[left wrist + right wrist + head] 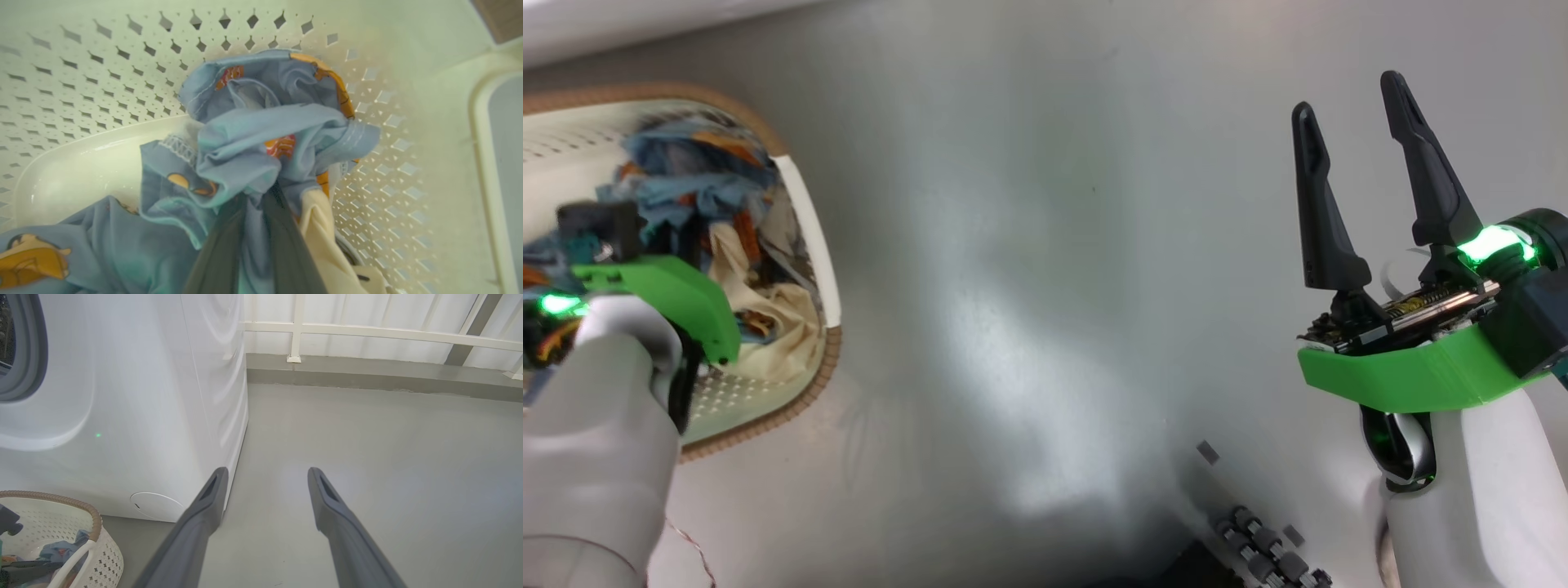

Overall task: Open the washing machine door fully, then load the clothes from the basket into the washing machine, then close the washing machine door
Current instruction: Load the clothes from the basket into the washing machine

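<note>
Down in the basket (pixel 827 359), left pincer (pixel 259 198) is clamped on the blue clothes (pixel 265 130), right pincer (pixel 1347 94) hangs wide and empty by the washing machine (pixel 143 396), so loading step I reckon, next needs a clean lift over to the machine.

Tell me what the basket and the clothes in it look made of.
The basket looks like moulded plastic, cream-white, faintly glossy, with diamond perforations. The clothes look like thin soft fabric, matte, creased, with stitched hems.
</note>
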{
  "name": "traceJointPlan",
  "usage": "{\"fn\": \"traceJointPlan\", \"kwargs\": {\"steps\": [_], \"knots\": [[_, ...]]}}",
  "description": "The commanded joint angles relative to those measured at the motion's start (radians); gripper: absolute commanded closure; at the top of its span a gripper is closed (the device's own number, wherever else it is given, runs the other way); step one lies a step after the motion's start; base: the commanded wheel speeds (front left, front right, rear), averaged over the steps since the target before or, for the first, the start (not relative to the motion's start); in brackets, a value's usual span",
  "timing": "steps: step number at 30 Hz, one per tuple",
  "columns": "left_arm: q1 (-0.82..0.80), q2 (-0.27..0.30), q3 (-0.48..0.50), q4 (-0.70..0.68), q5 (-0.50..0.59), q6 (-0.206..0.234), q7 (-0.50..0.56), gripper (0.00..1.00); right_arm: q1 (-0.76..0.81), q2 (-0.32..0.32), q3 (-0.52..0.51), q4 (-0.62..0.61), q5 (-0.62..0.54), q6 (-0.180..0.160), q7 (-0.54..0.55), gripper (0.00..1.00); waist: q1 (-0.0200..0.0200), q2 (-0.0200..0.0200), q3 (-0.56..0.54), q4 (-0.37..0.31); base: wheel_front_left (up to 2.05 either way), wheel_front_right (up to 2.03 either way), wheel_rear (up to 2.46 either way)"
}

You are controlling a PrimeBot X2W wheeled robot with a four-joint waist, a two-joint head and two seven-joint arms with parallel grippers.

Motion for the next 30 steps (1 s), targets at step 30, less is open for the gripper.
{"fn": "traceJointPlan", "kwargs": {"steps": [30], "knots": [[0.651,0.014,0.380,-0.836,0.223,0.156,-0.047,1.00,0.289,0.000,-0.053,0.079,-0.107,0.002,-0.005,0.00,-0.0001,-0.0001,-0.564,0.217,0.00,0.00,0.00]]}}
